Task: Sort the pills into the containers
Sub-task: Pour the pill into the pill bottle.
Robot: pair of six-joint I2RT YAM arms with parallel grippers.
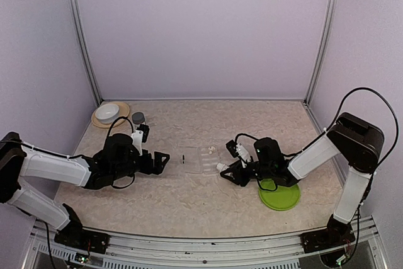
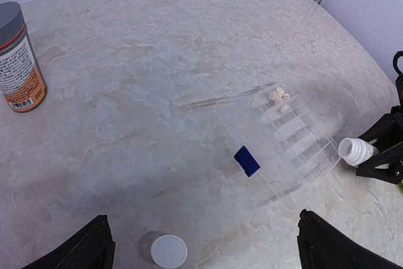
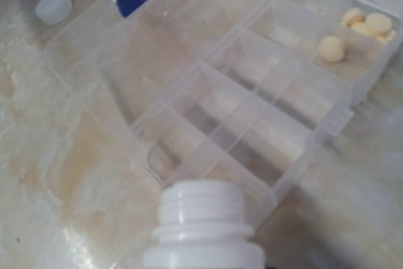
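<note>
Bottle (image 3: pixel 204 231) mouth sits at the box (image 3: pixel 252 111) edge, clenched in my right fingers (image 2: pixel 384 133) so I can tip pills (image 3: pixel 362 26) into compartments; left fingers (image 2: pixel 82 247) hang released, empty.

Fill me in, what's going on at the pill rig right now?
The right pincer grips an uncapped white bottle, tipped with its mouth at the edge of the open clear box. A few pills lie in the box's end compartments; the others look empty. The left pincer is open and holds nothing, a little short of the box's lid. A white cap lies on the table near it.
</note>
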